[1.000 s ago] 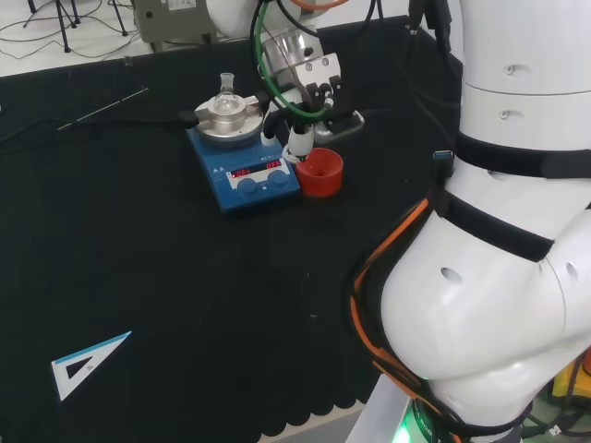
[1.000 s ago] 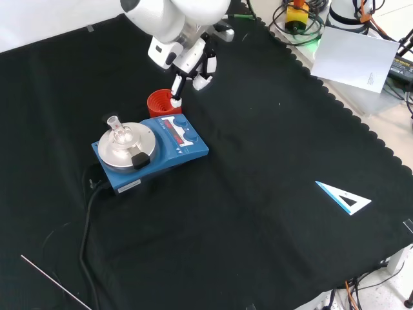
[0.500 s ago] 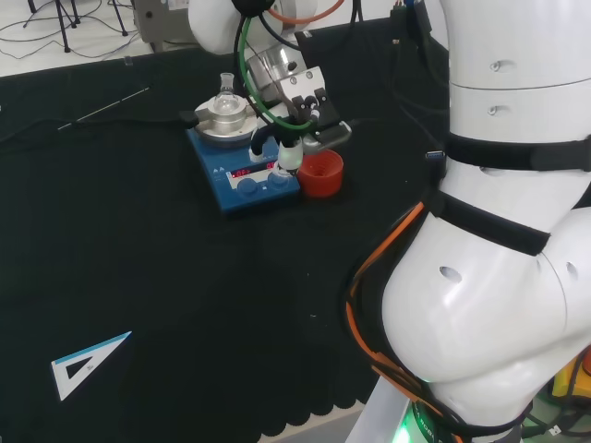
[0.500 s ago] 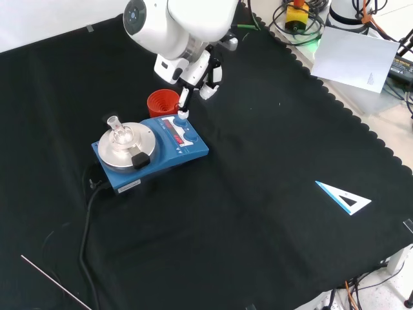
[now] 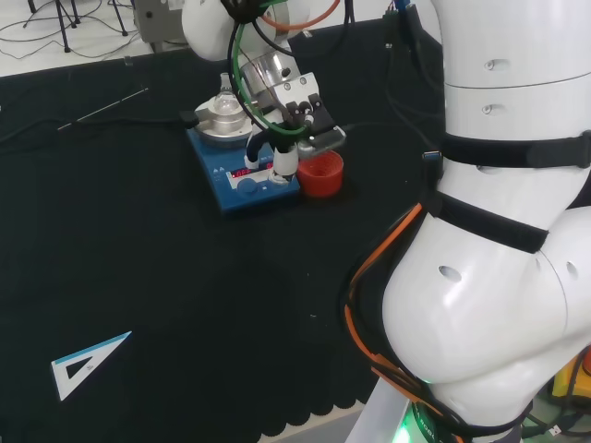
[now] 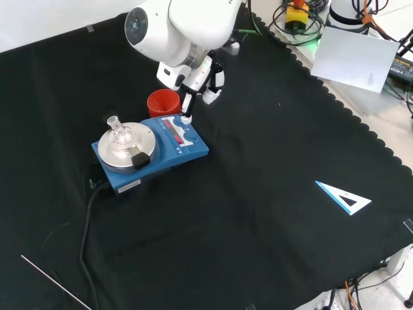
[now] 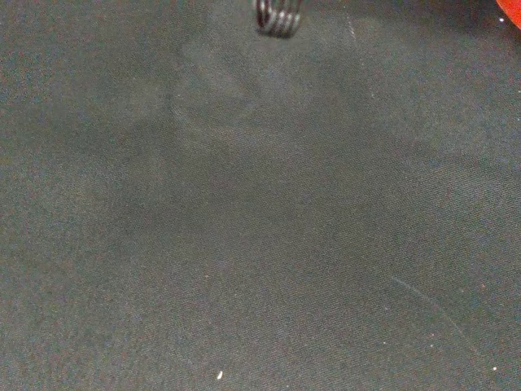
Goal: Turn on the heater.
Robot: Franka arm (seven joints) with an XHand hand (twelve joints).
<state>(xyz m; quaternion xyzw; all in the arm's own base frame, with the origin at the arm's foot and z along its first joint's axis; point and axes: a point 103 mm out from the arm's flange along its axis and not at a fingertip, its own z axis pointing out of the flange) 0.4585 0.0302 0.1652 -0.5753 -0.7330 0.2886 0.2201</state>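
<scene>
Partly hidden by its own white links, the hand (image 5: 294, 111) hangs over the right end of the heater (image 5: 242, 171) in the head view, one straight finger pointing down onto the front panel by the right knob. The front view shows that fingertip (image 6: 186, 119) touching the panel's far edge, while the other finger stays beside it and holds nothing. Whether the tip presses a knob or a button is too small to tell.

The heater, a blue box with a round metal plate, stands on the tabletop (image 6: 258, 194) toward the far left in the front view. A small glass flask (image 6: 118, 129) sits on the plate; what it holds cannot be made out. A red cup (image 6: 162, 102) stands just behind the heater, near the hand. The head view shows red lit digits on the panel, which the front view barely shows.

A black cable (image 6: 87, 226) leaves the heater. A set square (image 6: 344, 197) lies well apart.

The wrist view shows dark cloth and a coiled black part (image 7: 278, 16).
</scene>
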